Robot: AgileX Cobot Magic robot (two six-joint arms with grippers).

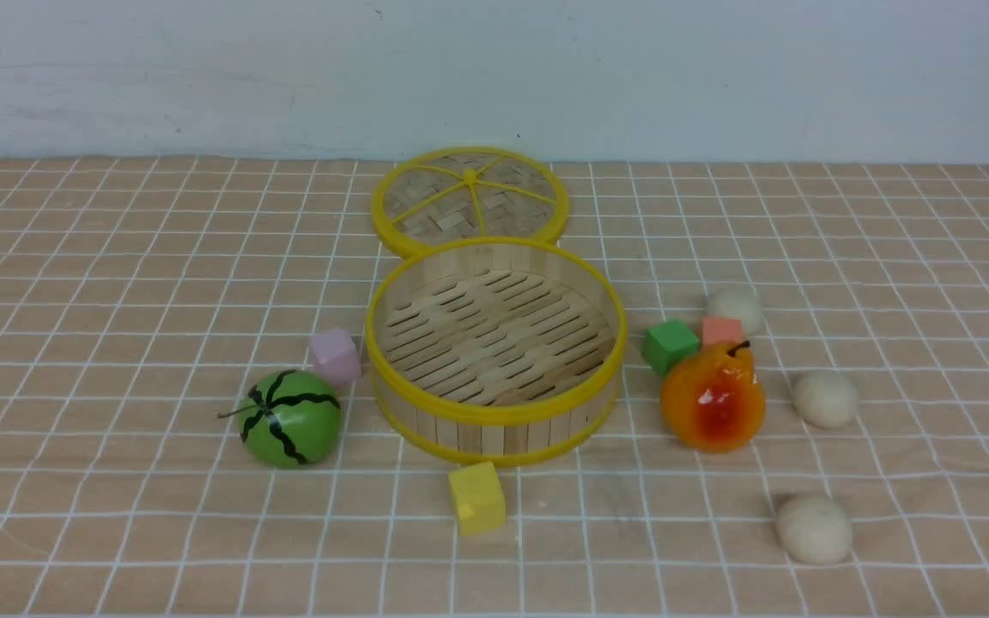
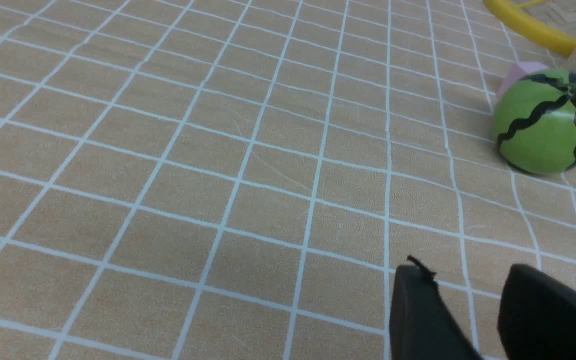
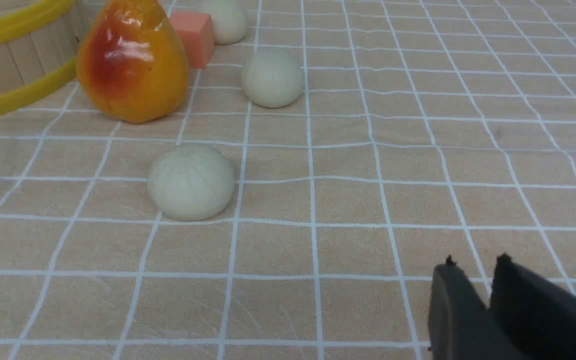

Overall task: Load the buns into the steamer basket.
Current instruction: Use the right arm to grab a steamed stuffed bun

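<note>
0/3 buns (image 1: pixel 814 530) placed in steamer basket (image 1: pixel 497 415), all left nr desk's (image 1: pixel 142 549) right edge; L tool (image 2: pixel 448 272) seen open, R tool (image 3: pixel 475 262) slightly parted, nothing gripped.

Plain wall (image 1: pixel 494 81) behind a table covered in a white-gridded, tan cloth (image 1: pixel 117 532) marks the place my fingers (image 2: pixel 418 300) work as a staged tabletop, perhaps in a lab. A bamboo steamer basket (image 1: pixel 494 412) shares the cloth with a toy watermelon (image 1: pixel 291 421) and coloured cubes (image 1: pixel 477 498), more like test props than kitchen fittings; the wider room lies outside my view.
</note>
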